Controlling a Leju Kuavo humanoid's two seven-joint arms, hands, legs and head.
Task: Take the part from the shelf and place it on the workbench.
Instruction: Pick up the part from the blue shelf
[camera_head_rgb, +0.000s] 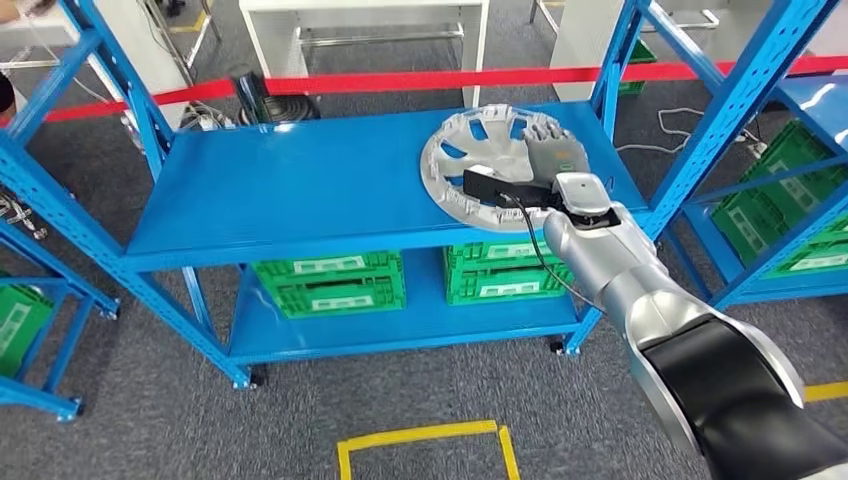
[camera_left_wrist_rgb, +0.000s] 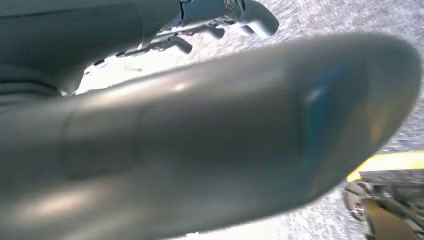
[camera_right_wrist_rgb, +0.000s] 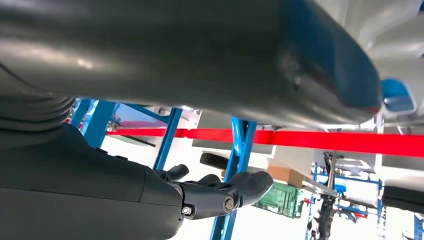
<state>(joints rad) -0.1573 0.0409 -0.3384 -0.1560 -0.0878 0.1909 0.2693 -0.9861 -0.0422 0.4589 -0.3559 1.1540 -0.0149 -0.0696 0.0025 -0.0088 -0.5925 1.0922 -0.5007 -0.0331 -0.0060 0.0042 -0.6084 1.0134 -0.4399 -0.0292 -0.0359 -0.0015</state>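
Two-tier blue shelf (camera_head_rgb: 300, 190) on grey carpet (camera_head_rgb: 420, 390), red barrier tape (camera_head_rgb: 400, 80) across the bkgd, green crates (camera_head_rgb: 330, 283) on the lower tier, yellow floor marking (camera_head_rgb: 420, 435) in front. Silver hubcap-type part (camera_head_rgb: 490, 165) sits on the top tier, right side. Right hand (camera_head_rgb: 552, 152) rests over its rim, fingers (camera_head_rgb: 545, 130) spread flat, can't tell if grasping. Left hand (camera_left_wrist_rgb: 220, 20) hangs w/ fingers loosely curled, holding nothing.

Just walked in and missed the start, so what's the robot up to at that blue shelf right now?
The robot is reaching its right hand onto the top level of the blue shelf, where a silver wheel cover lies flat near the right end. The hand rests over the cover's right side, but a firm grip cannot be confirmed, and the cover is still on the shelf. Green crates sit on the lower level. The left hand hangs over the carpet, holding nothing.
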